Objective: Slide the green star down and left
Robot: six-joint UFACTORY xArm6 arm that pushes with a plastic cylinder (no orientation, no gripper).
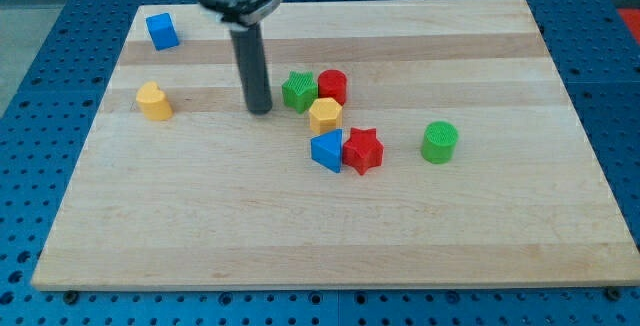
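The green star (298, 91) lies near the board's middle, touching a red cylinder (332, 86) on its right and a yellow hexagonal block (325, 115) below and to its right. My tip (260, 109) rests on the board just left of the green star, a small gap apart. The dark rod rises from it to the view's top.
A blue triangular block (327, 151) and a red star (362, 150) sit side by side below the yellow hexagon. A green cylinder (439, 142) stands to the right. A yellow block (154, 101) lies at the left and a blue cube (162, 31) at the top left. The wooden board (480, 226) ends on all sides.
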